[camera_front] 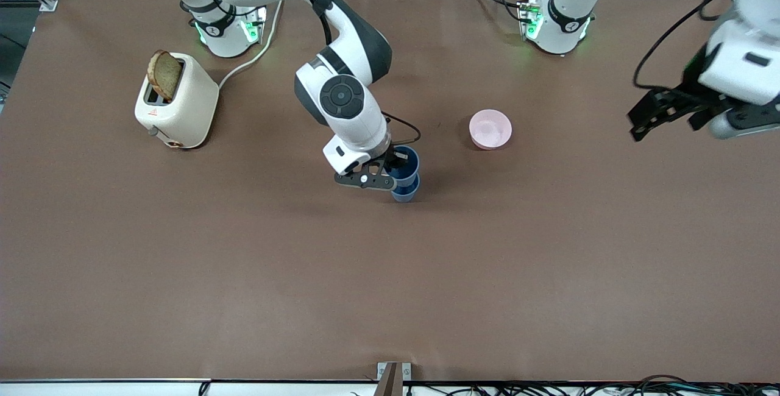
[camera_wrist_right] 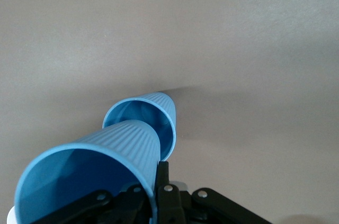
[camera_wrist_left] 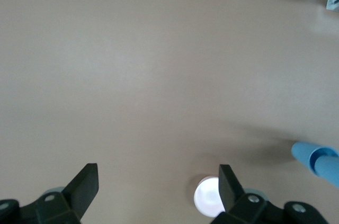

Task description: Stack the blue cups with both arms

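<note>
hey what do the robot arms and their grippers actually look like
Both arms are glossy white with dark grey-black joint sections and black cables along them. Each base glows green. The right gripper and left gripper are black, two-fingered, with silver screws at the finger mounts.

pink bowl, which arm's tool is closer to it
Right. The right tool, gripping the upper blue cup, is beside the pink bowl; the left tool hangs open at the table's end.

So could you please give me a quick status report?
Right gripper shut on upper blue cup, above lower blue cup. Left gripper open, moving aloft. Pink bowl apart.
</note>
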`<state>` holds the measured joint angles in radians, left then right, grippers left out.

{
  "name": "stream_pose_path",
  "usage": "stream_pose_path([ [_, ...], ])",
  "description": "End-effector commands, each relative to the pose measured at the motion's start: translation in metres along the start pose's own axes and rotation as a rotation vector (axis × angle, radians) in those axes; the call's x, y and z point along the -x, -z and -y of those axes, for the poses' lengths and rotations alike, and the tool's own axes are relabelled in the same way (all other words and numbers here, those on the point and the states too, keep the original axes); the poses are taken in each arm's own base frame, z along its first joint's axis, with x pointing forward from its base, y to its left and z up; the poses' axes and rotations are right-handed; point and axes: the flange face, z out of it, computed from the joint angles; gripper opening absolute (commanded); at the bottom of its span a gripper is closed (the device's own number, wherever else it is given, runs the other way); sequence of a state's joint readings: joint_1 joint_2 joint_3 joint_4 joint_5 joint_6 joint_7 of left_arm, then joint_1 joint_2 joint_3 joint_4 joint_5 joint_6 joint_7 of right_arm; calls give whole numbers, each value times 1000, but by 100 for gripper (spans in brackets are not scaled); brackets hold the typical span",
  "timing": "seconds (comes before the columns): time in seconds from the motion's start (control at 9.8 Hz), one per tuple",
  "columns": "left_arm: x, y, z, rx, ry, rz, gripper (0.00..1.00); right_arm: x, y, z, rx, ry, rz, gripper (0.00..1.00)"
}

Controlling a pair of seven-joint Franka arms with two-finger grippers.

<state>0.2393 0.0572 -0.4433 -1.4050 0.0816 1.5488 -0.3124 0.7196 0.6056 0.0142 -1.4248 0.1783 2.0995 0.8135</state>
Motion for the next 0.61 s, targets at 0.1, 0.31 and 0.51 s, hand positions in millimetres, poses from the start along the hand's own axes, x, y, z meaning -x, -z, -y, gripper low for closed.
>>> stream_pose_path([
  [0.1, 22, -22, 38, 2, -97, 86, 100, 3, -3, 2, -11, -12, -4, 1],
  [0.31, 33, -30, 48, 0, -163, 108, 100, -1, -8, 0, -12, -19, -4, 1],
  [0.51, 38, -31, 45, 14, -171, 122, 100, -4, -7, -2, -10, -20, -8, 1],
])
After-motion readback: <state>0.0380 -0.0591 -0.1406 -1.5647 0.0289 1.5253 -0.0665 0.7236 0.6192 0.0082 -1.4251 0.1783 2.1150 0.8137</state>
